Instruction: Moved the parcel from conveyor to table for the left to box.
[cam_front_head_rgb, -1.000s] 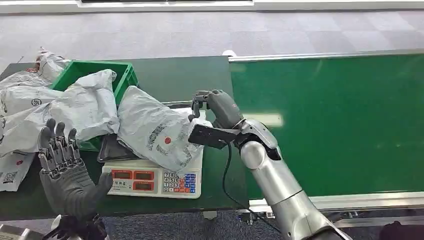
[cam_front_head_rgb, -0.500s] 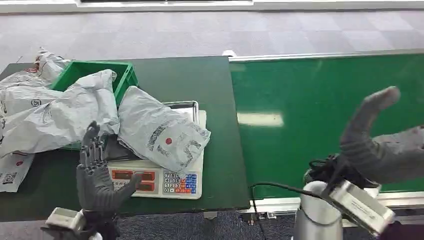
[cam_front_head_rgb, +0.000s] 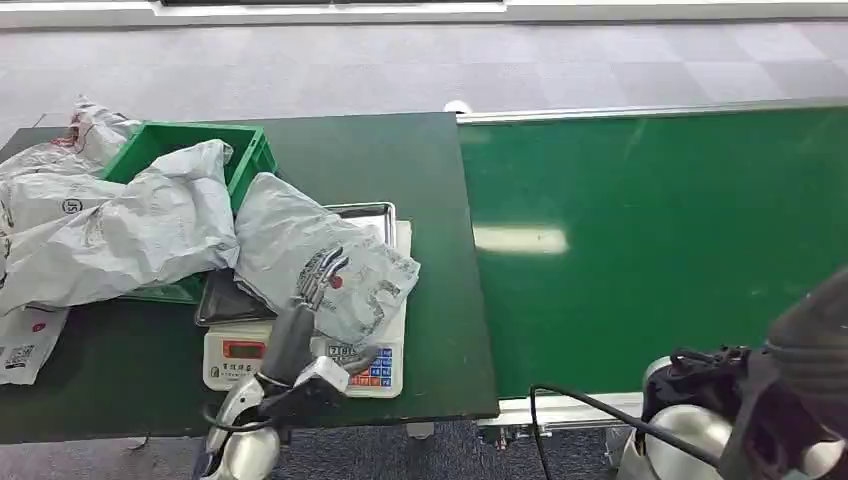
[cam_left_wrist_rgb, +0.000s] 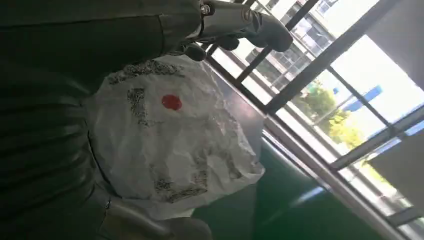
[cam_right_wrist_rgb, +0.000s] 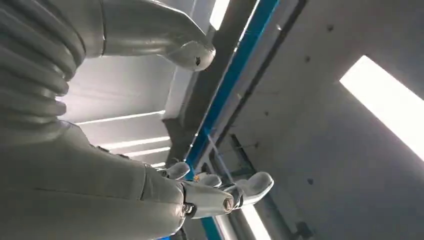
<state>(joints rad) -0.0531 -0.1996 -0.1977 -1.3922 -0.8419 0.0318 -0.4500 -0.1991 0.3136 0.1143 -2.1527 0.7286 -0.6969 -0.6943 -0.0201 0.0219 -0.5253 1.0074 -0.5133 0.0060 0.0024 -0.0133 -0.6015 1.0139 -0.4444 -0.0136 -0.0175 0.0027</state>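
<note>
A crumpled grey-white parcel (cam_front_head_rgb: 320, 262) with a red dot lies on the metal tray (cam_front_head_rgb: 372, 211) of the weighing scale (cam_front_head_rgb: 232, 352) on the dark table (cam_front_head_rgb: 360, 150). My left hand (cam_front_head_rgb: 298, 318) reaches up over the scale's keypad, its fingertips over the parcel, by its red dot. In the left wrist view the parcel (cam_left_wrist_rgb: 170, 140) lies between the spread fingers (cam_left_wrist_rgb: 240, 22) and the thumb (cam_left_wrist_rgb: 150, 225), with nothing gripped. My right hand (cam_front_head_rgb: 812, 345) is a dark blur low at the right, off the belt. In the right wrist view it (cam_right_wrist_rgb: 165, 195) is spread against the ceiling and holds nothing.
A green crate (cam_front_head_rgb: 245, 150) at the table's left holds a large grey parcel (cam_front_head_rgb: 150, 225); more parcels (cam_front_head_rgb: 40, 175) spill around it. The green conveyor belt (cam_front_head_rgb: 650, 240) runs along the right. A black cable (cam_front_head_rgb: 580, 400) loops at the belt's near edge.
My right arm has let go of the parcel and moved up and back, to the lower right of the head view. My left hand has moved right, from the table's left to the parcel over the scale.
</note>
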